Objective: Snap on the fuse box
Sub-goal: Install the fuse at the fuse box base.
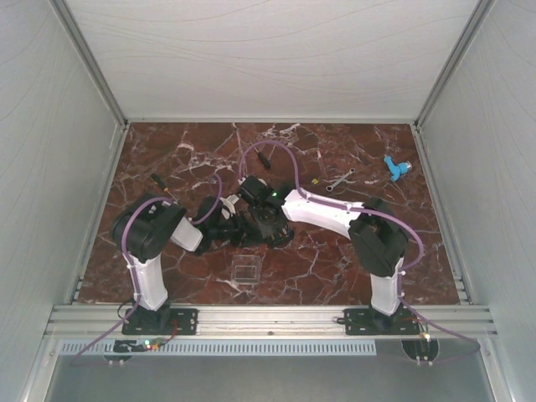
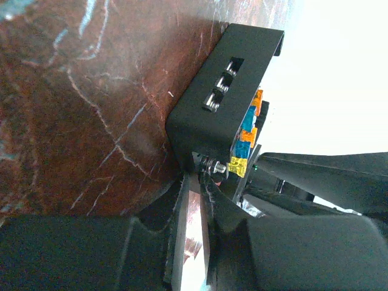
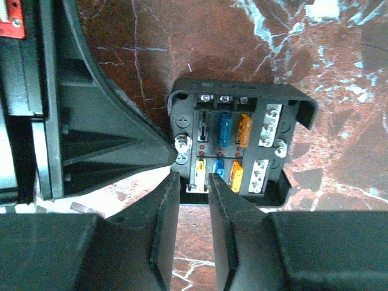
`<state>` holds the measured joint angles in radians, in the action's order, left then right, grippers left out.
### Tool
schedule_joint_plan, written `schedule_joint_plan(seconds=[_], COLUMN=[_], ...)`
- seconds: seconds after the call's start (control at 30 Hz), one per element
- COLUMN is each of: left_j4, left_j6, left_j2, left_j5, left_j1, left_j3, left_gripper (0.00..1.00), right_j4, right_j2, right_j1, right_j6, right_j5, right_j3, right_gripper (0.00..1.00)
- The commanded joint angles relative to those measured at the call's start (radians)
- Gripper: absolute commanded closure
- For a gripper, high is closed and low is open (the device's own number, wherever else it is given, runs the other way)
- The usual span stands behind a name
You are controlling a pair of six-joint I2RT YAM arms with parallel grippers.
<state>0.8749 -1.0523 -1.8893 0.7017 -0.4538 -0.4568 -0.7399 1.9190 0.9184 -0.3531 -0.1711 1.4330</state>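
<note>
Though close, fuse box (image 3: 239,145) writing indiscernible.

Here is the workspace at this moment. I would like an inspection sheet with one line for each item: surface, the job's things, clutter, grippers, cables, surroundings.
Surface: dark red marble table; no spills seen.
Job's things: fuse box between the two grippers, uncovered, coloured fuses showing.
Clutter: clear lid lying apart, nearer the arm bases; wrench, blue part and screwdriver farther back.
Grippers: left gripper shut on the fuse box's edge; right gripper at its near edge, fingers slightly apart, holding nothing.
Cables: purple cables run along both arms, one arching behind the box.
Surroundings: white walls; metal rail carrying the bases.
</note>
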Motion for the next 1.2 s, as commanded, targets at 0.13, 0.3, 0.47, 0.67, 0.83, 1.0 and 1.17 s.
schedule_joint_plan(seconds=[0.13,0.3,0.47,0.67,0.83,1.0,1.17], left_j4=[-0.003,-0.004,-0.003,-0.003,-0.004,-0.003,-0.004], left_j6=[0.006,0.006,0.005,0.006,0.005,0.005,0.005], left_j2=[0.005,0.007,0.005,0.004,0.002,0.001,0.001], left_j5=[-0.021,-0.019,-0.018,-0.018,-0.017,-0.017,-0.018], left_j1=[-0.008,-0.008,-0.009,-0.009,-0.009,-0.009,-0.009], left_j3=[-0.001,0.000,0.000,-0.002,-0.004,-0.003,-0.003], left_gripper=[0.88,0.88,0.88,0.88,0.88,0.88,0.88], right_j4=[-0.037,-0.044,-0.050,-0.067,-0.080,-0.077,-0.032], right_j2=[-0.053,-0.036,-0.021,0.016,0.058,0.111,0.156], right_j1=[-0.003,-0.005,-0.005,-0.006,-0.006,-0.007,-0.006], right_j6=[-0.021,-0.025,-0.027,-0.030,-0.022,-0.009,0.003], right_j5=[-0.046,-0.020,0.008,0.026,0.063,0.081,0.139], right_j3=[-0.007,-0.011,-0.010,-0.005,-0.009,-0.018,-0.015], right_gripper=[0.85,0.94,0.98,1.00,1.00,1.00,1.00])
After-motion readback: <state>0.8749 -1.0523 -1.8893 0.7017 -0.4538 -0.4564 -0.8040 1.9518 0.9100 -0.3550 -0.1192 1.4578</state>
